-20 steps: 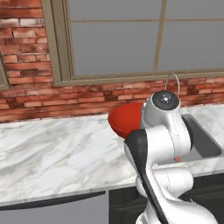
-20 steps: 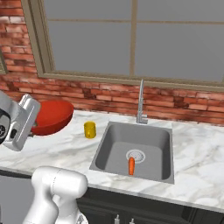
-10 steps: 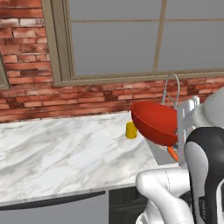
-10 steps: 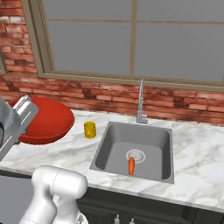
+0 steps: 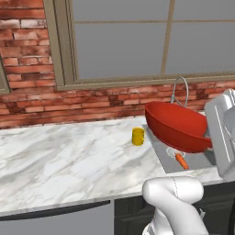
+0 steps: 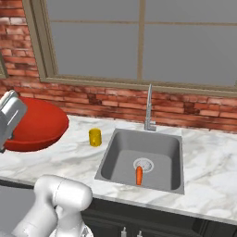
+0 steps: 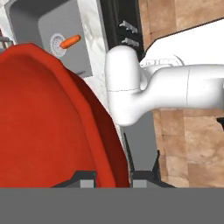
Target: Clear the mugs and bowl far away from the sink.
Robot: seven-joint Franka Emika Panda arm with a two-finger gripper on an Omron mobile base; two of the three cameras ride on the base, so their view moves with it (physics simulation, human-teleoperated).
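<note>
Gripper [image 7: 113, 181] pinching rim of wide shallow glossy red bowl [image 6: 34, 125], held tilted in air over marble counter [image 6: 74, 155], left of grey steel sink [image 6: 146, 159]. Bowl looks stiff, slick, prob light; rim pinch is off-centre, may swing. Small yellow mug [image 6: 95, 137] sits near sink; grab by wall.

orange carrot [image 6: 139, 175] by drain, brick wall [image 6: 185, 109], window [image 6: 139, 41]

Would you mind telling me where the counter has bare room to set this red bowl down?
The marble counter left of the yellow mug, running to the brick wall, is bare. It is crowded by the sink, with faucet and carrot.
</note>
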